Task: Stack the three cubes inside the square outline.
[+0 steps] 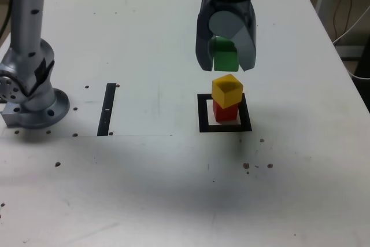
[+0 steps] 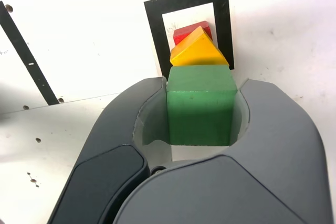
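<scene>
The red cube [image 1: 225, 112] sits inside the black square outline [image 1: 203, 114] with the yellow cube [image 1: 226, 89] stacked on it, turned at an angle. My gripper [image 1: 225, 66] hangs just above and slightly behind this stack, shut on the green cube [image 1: 225, 60]. In the wrist view the green cube [image 2: 200, 106] is clamped between the two dark jaws, with the yellow cube [image 2: 198, 52], the red cube [image 2: 188, 31] and the square outline [image 2: 153, 30] beyond it.
A thin black strip [image 1: 107, 109] lies on the white table to the exterior view's left of the outline. The arm's grey base [image 1: 29, 85] stands at the exterior view's left edge. Small dark specks dot the table [image 1: 173, 189].
</scene>
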